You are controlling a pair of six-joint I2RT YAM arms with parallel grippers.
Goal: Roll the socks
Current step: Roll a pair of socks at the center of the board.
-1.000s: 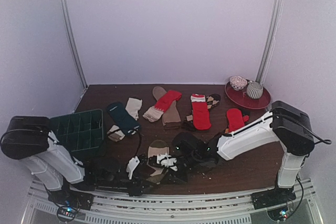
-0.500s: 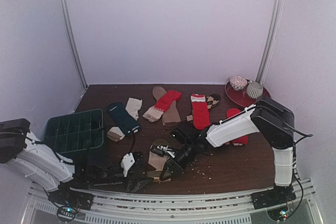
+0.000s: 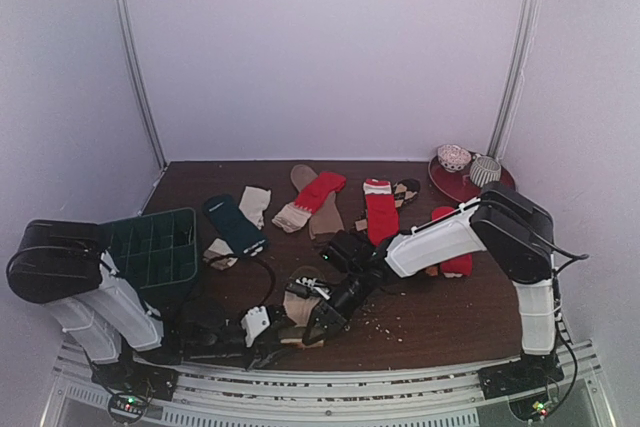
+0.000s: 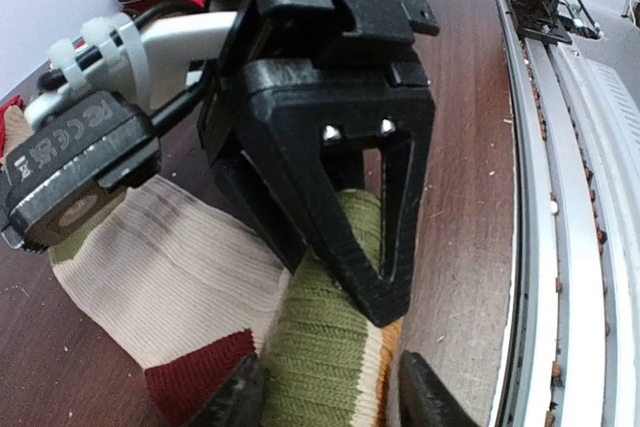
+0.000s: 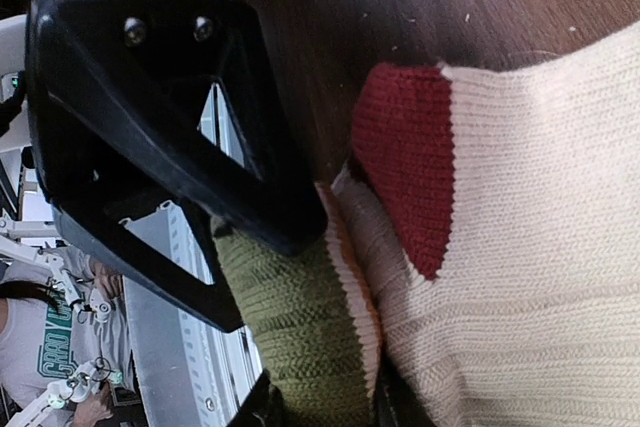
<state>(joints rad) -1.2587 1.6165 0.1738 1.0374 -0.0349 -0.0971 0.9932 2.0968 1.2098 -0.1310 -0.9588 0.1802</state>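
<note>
Ribbed knit sock (image 4: 330,347); matt black plastic fingers (image 4: 290,147).

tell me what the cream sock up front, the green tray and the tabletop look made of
Sock: knitted yarn, soft, matte; ribbed stitches show. Tray: probably moulded plastic, dull dark green, rigid grid walls. Tabletop: dark brown wood or wood-look laminate; faint grain, slight sheen.

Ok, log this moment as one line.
sock: cream, red heel, green end | right gripper: shut on green end | left gripper: straddling same end, grip unclear
</note>
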